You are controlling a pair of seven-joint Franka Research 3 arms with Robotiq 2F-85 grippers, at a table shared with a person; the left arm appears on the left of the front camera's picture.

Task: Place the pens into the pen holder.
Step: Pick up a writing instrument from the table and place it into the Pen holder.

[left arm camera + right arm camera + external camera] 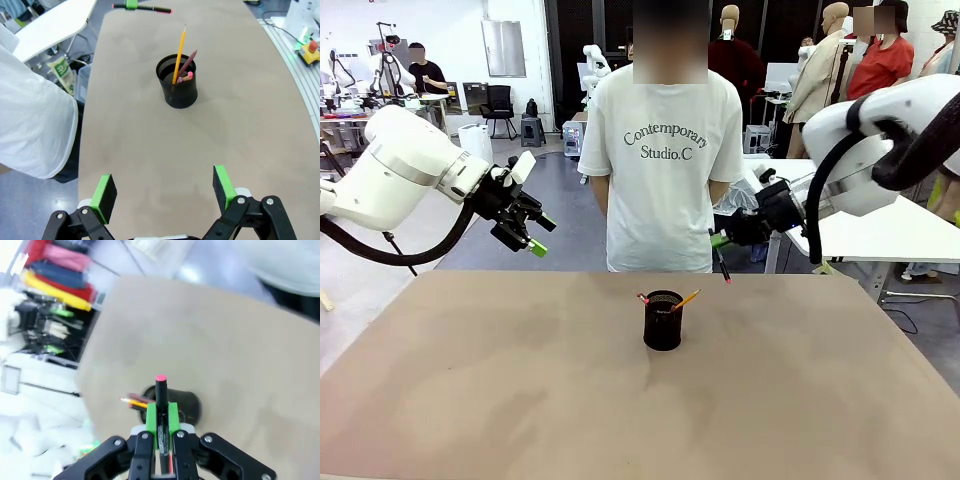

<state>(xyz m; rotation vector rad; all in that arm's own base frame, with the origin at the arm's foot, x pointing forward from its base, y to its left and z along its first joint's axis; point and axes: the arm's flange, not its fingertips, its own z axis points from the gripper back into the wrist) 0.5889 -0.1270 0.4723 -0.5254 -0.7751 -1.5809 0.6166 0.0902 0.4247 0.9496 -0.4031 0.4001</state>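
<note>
Your right fingers (161, 426) clamp black red-tipped marker (160, 405), tip ahead, black wire-mesh pen holder (184, 404) just beyond with yellow pencil (134, 402) inside: not yet lined up for drop. Left fingers (164, 191) spread, empty.

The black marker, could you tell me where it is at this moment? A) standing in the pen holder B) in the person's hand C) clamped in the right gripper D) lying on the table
C: the right gripper is shut on the black marker, its red tip down, off to the side of the pen holder, which has the pencil and reddish pen.
</note>
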